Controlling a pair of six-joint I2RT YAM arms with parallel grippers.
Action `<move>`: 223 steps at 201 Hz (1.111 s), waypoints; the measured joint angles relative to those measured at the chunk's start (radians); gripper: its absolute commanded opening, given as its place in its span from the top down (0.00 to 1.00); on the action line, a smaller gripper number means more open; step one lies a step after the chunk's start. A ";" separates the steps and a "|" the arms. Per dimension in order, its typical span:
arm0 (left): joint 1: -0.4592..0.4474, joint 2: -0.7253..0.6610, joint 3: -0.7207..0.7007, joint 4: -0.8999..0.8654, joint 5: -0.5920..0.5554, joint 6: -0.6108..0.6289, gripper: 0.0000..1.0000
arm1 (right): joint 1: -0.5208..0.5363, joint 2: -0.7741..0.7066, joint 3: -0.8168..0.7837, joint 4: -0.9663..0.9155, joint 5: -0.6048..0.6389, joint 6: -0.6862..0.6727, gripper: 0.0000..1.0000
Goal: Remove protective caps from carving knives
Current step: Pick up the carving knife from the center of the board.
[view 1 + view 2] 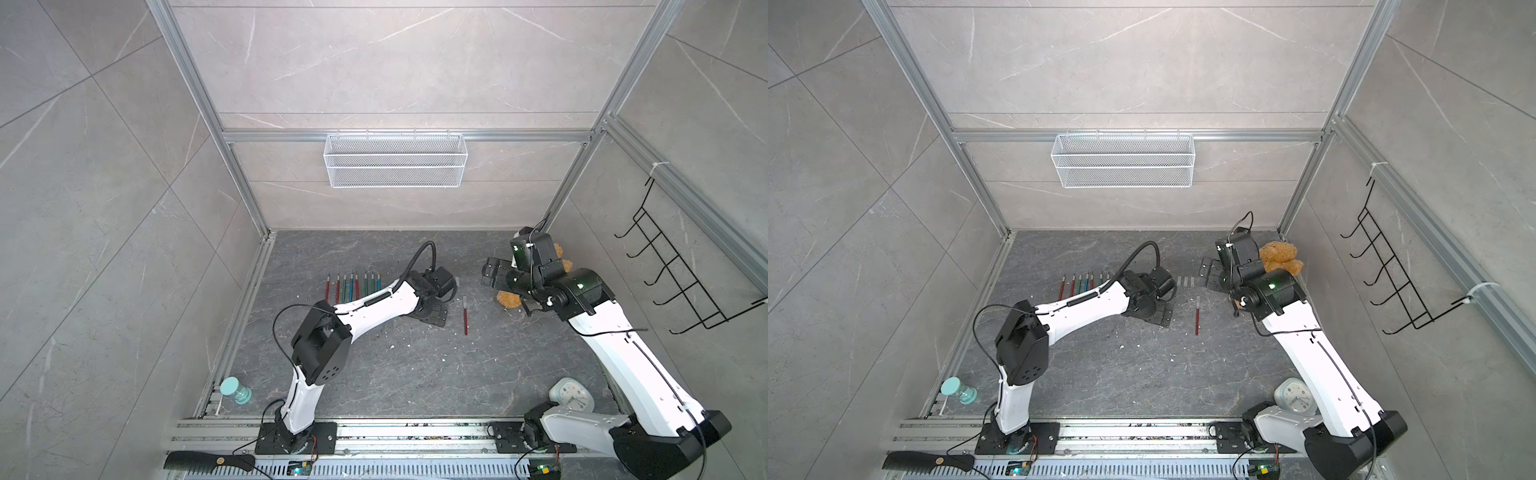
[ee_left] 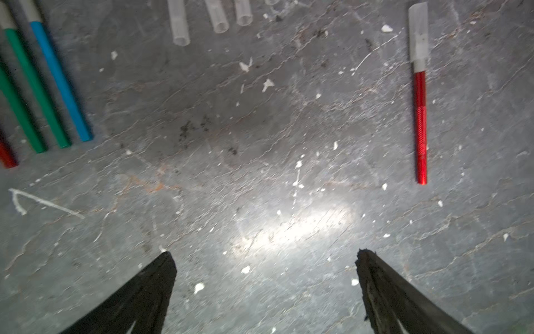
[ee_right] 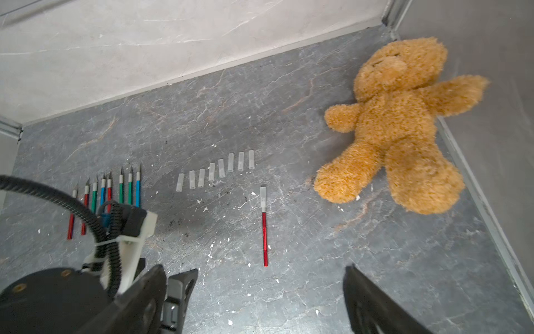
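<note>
We count nine carving knives: eight bare knives (image 3: 121, 191) lie side by side in one row on the dark floor (image 3: 318, 260); one red knife (image 3: 264, 237) lies alone, well apart from the row, with its cap (image 3: 263, 196) on; eight loose protective caps (image 3: 221, 168) lie in a line between the row and the red knife; the left claw (image 2: 264, 254) is wide open and holds nothing; the right claw (image 3: 256, 271) is wide open and empty too; one teddy bear (image 3: 398, 124) lies near.
</note>
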 measured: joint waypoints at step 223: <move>-0.082 0.430 0.497 -0.109 0.099 -0.141 0.01 | -0.002 -0.180 -0.037 -0.106 0.080 0.034 0.00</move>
